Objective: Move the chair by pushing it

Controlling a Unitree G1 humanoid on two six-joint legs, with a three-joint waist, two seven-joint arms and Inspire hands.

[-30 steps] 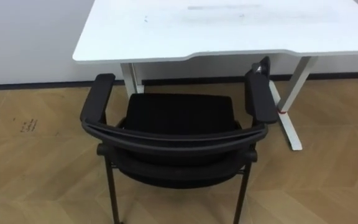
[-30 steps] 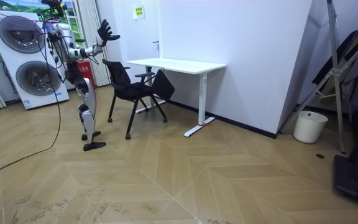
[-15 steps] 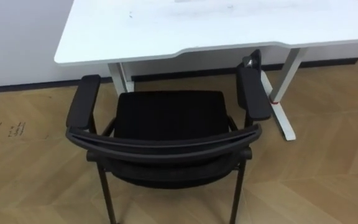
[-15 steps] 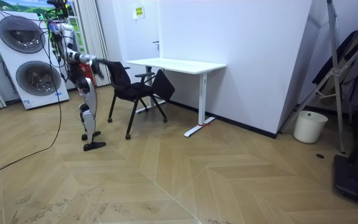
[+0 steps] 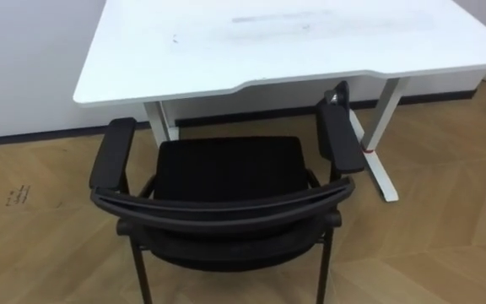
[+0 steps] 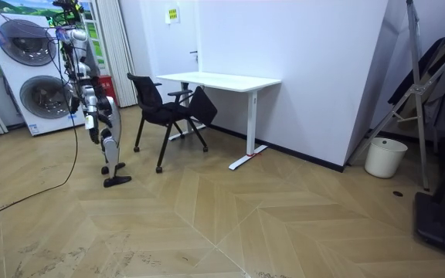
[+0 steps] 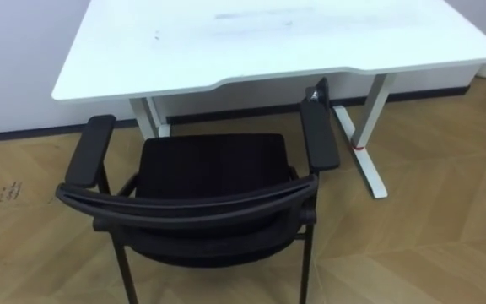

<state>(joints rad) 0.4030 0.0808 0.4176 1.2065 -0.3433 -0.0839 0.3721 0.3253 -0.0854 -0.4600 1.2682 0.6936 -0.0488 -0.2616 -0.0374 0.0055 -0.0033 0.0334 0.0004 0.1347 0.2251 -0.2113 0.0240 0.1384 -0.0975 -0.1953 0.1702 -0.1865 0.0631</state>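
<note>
Before the table point(image 5: 268, 42) stands the chair point(image 5: 226, 169), its seat mostly out from under the top, so the push looks not yet done. Apart behind it stands the robot; whether either robot hand is spread or closed cannot be told.

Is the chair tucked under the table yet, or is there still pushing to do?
Done: the robot stands behind the chair, facing the white desk. In hand: nothing yet; the backrest has nothing pressing on it. Left: nearly all of the push. The seat sits out in front of the desk, with just the tip of one armrest at the desk's edge.
</note>
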